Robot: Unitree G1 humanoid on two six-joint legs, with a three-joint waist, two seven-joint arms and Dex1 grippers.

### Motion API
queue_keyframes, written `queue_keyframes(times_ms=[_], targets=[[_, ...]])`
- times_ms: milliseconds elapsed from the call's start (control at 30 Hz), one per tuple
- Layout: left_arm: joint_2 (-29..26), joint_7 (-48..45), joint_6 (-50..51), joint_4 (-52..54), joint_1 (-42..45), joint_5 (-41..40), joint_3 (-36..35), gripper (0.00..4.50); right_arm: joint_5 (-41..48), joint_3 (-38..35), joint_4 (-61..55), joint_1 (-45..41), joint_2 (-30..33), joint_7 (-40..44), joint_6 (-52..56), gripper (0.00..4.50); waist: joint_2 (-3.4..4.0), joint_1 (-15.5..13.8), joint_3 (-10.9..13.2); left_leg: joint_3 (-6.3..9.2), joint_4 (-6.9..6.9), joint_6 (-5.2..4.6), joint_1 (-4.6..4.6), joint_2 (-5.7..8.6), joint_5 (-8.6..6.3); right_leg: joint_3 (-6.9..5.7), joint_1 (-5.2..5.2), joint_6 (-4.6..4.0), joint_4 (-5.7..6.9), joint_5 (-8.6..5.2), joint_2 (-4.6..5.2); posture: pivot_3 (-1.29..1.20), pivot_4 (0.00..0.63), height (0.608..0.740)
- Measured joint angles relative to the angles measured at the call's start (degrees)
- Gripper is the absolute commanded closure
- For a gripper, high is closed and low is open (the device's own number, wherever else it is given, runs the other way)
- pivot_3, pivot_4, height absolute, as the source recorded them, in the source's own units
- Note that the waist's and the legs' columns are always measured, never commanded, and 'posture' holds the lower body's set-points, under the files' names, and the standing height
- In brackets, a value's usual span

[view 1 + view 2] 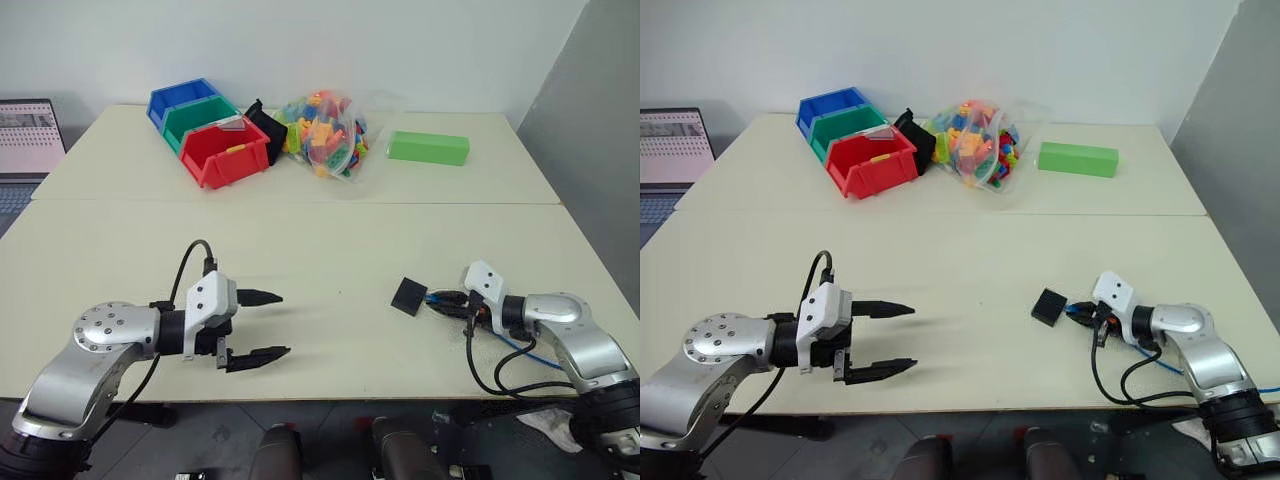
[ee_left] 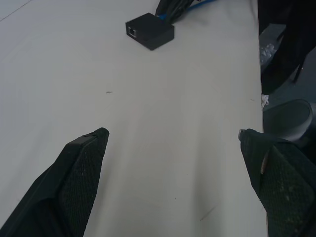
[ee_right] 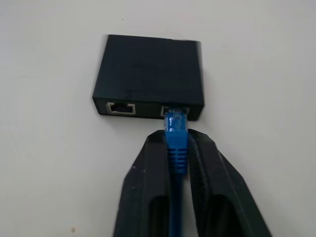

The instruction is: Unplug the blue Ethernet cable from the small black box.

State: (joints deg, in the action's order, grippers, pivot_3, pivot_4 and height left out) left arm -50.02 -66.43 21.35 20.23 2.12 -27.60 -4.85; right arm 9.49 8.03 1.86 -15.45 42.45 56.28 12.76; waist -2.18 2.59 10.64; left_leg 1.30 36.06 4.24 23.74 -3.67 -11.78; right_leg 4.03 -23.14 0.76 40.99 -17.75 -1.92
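The small black box [image 3: 148, 74] lies flat on the pale table [image 1: 330, 240], at the front right [image 1: 408, 296]. The blue Ethernet cable [image 3: 176, 148] sits with its plug in the box's right-hand port; the port beside it is empty. My right gripper [image 3: 176, 136] is shut on the blue cable just behind the plug, one black finger on each side. From there the cable [image 1: 520, 347] trails back under my right arm. My left gripper [image 1: 283, 323] hovers open over bare table at the front left, well apart from the box [image 2: 149, 30], with nothing between its fingers.
At the back of the table stand a red bin [image 1: 225, 152], a green bin [image 1: 195, 118], a blue bin [image 1: 180, 98] and a black bin [image 1: 266, 126]. Beside them are a clear bag of coloured blocks [image 1: 325, 130] and a green block [image 1: 428, 148]. A laptop [image 1: 28, 135] sits far left.
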Motion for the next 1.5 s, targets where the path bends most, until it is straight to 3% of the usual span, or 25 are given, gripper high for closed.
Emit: queue_keyframes(times_ms=[233,400,633,867,967,1000,1267,1433,1500], targets=[[3.34,2.17,8.83,-4.34,3.44,-6.57,-0.37,0.0,-8.07,4.19,-6.77,-5.96,0.65,-0.13,-7.03,4.35,0.06,0.35,0.05,0.02,0.0,0.0,0.03,-0.01,0.0,-0.07,-0.04,0.0,0.03,0.0,-0.02,0.0,0.15,0.74],[5.43,5.25,18.99,-4.78,8.04,-14.07,-1.24,0.0,-12.56,8.12,-10.25,-14.05,-3.11,-0.18,-11.58,4.35,0.06,0.34,0.05,0.04,0.0,0.01,0.07,0.0,0.0,-0.11,-0.05,0.0,0.02,0.0,-0.02,0.0,0.15,0.74],[12.03,14.17,29.51,-4.9,13.85,-24.03,-3.56,0.0,-14.05,12.16,-12.34,-20.35,-7.63,0.58,-13.33,4.35,0.04,0.08,0.04,0.09,0.03,0.01,0.11,0.02,0.0,-0.13,-0.04,-0.22,0.01,0.13,0.02,0.0,0.15,0.74],[15.87,20.7,33.9,-5.07,14.22,-28.34,-4.66,0.0,-14.97,13.72,-12.85,-21.58,-9.42,1.1,-14.72,4.35,0.05,-0.06,0.04,0.11,0.03,0.02,0.09,0.02,0.01,-0.1,-0.04,-0.28,0.03,0.16,0.03,0.0,0.15,0.74],[17.41,22.04,35.12,-5.07,14.39,-30.46,-4.75,0.39,-15.0,13.72,-12.84,-22.27,-9.96,1.1,-15.02,4.35,0.05,-0.08,0.04,0.12,0.03,0.02,0.1,0.01,0.01,-0.1,-0.03,-0.28,0.03,0.17,0.03,0.0,0.15,0.74],[17.6,22.2,35.72,-5.07,14.48,-31.22,-4.88,0.77,-15.02,13.72,-12.84,-22.31,-9.99,1.09,-15.25,4.35,0.05,-0.11,0.04,0.13,0.03,0.02,0.1,0.01,0.01,-0.1,-0.03,-0.28,0.03,0.17,0.03,0.0,0.15,0.74],[17.72,23.39,37.43,-5.39,15.75,-34.65,-6.68,2.32,-15.52,13.72,-12.8,-22.33,-10.78,0.62,-17.31,4.35,0.05,-0.15,0.04,0.13,0.03,0.02,0.1,0.02,0.01,-0.1,-0.03,-0.28,0.03,0.17,0.03,0.0,0.15,0.74],[17.67,23.25,38.13,-5.44,15.76,-34.85,-6.68,3.52,-15.81,13.72,-12.74,-22.33,-10.92,0.11,-18.28,4.35,0.05,-0.18,0.04,0.13,0.03,0.03,0.1,0.02,0.01,-0.1,-0.03,-0.28,0.03,0.17,0.03,0.0,0.15,0.74],[17.62,23.21,38.19,-5.44,15.76,-35.03,-6.68,3.7,-16.18,13.72,-12.71,-22.32,-10.94,0.0,-18.66,4.35,0.05,-0.18,0.04,0.13,0.03,0.03,0.1,0.02,0.01,-0.1,-0.03,-0.28,0.03,0.17,0.03,0.0,0.15,0.74]])
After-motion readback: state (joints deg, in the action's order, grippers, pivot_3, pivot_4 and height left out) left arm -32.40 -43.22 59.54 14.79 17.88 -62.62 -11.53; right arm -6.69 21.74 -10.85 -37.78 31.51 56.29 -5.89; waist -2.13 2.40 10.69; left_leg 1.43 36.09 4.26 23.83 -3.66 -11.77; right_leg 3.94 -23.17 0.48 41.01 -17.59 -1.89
